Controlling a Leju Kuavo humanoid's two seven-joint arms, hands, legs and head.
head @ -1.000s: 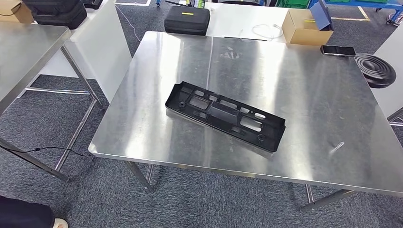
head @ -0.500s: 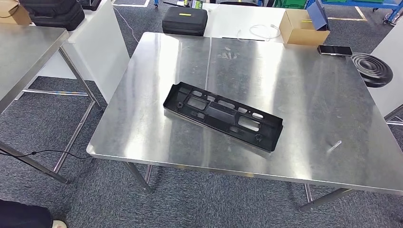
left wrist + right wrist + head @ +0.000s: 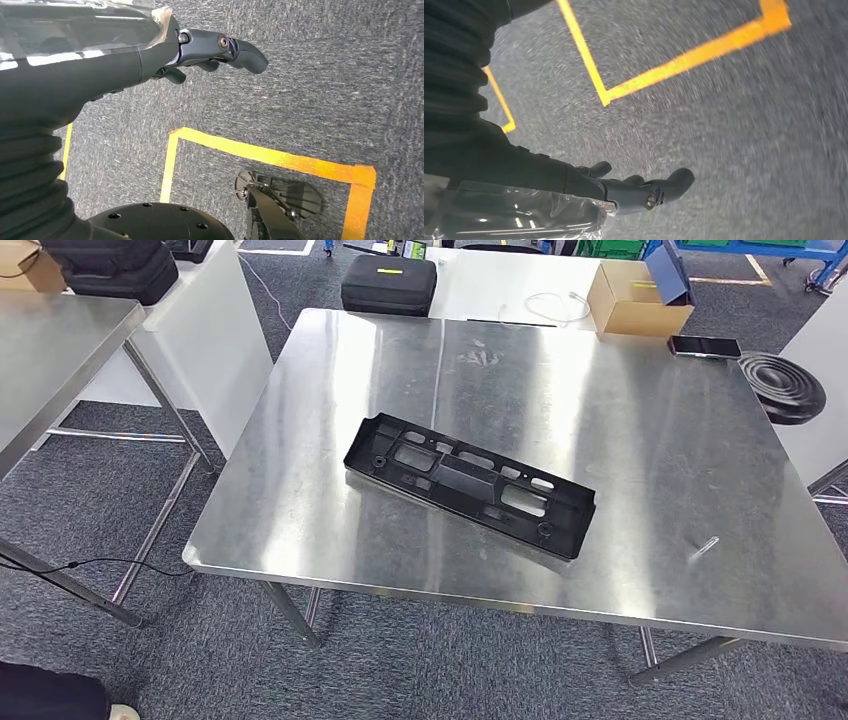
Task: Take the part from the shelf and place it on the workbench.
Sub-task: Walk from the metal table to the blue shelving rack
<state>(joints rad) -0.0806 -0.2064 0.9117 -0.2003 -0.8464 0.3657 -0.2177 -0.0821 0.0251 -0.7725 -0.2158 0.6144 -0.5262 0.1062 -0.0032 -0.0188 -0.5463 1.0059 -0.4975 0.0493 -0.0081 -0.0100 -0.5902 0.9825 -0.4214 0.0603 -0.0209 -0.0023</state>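
The part (image 3: 468, 485) is a long black plastic frame with several cut-outs. It lies flat and slanted near the middle of the steel workbench (image 3: 300, 500), nothing touching it. My left hand (image 3: 210, 52) hangs over grey carpet with its fingers spread, holding nothing. My right hand (image 3: 639, 190) also hangs over carpet, fingers stretched out and empty.
A phone (image 3: 705, 346) lies at the workbench's far right edge. Behind the workbench are a cardboard box (image 3: 635, 298) and a black case (image 3: 389, 283), and beside its right edge is a black coiled disc (image 3: 783, 386). Another steel table (image 3: 50, 350) stands to the left. Yellow tape lines (image 3: 280, 160) mark the carpet.
The whole head picture shifted slightly between one second ago and half a second ago, so the camera moved. Since then nothing has visibly changed, and the part lies where it was.
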